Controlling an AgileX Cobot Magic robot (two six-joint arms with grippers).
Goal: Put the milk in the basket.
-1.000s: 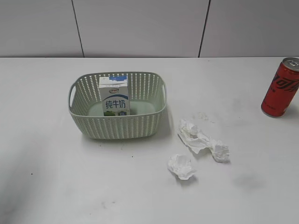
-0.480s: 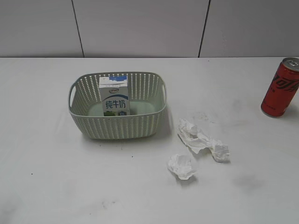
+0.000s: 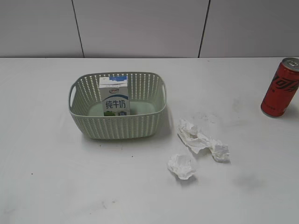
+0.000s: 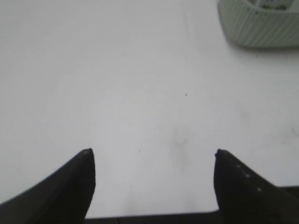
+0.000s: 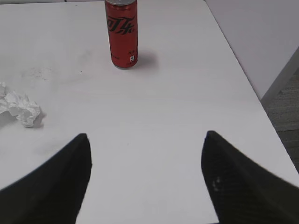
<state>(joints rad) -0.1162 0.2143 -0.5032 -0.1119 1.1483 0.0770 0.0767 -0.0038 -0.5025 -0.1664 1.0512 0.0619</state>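
The milk [image 3: 115,97], a small white carton with a blue top patch and blue characters, stands upright inside the basket [image 3: 117,126], a pale sage-green perforated basket left of centre on the white table. A corner of the basket [image 4: 261,28] shows at the top right of the left wrist view. My left gripper [image 4: 153,151] is open and empty above bare table, well short of the basket. My right gripper [image 5: 146,135] is open and empty above bare table, short of the red can. Neither arm shows in the exterior view.
A red soda can [image 3: 280,87] stands at the far right, also in the right wrist view [image 5: 121,33]. Two crumpled white paper wads [image 3: 202,140] [image 3: 181,165] lie right of the basket. The table's right edge [image 5: 252,88] is near the can.
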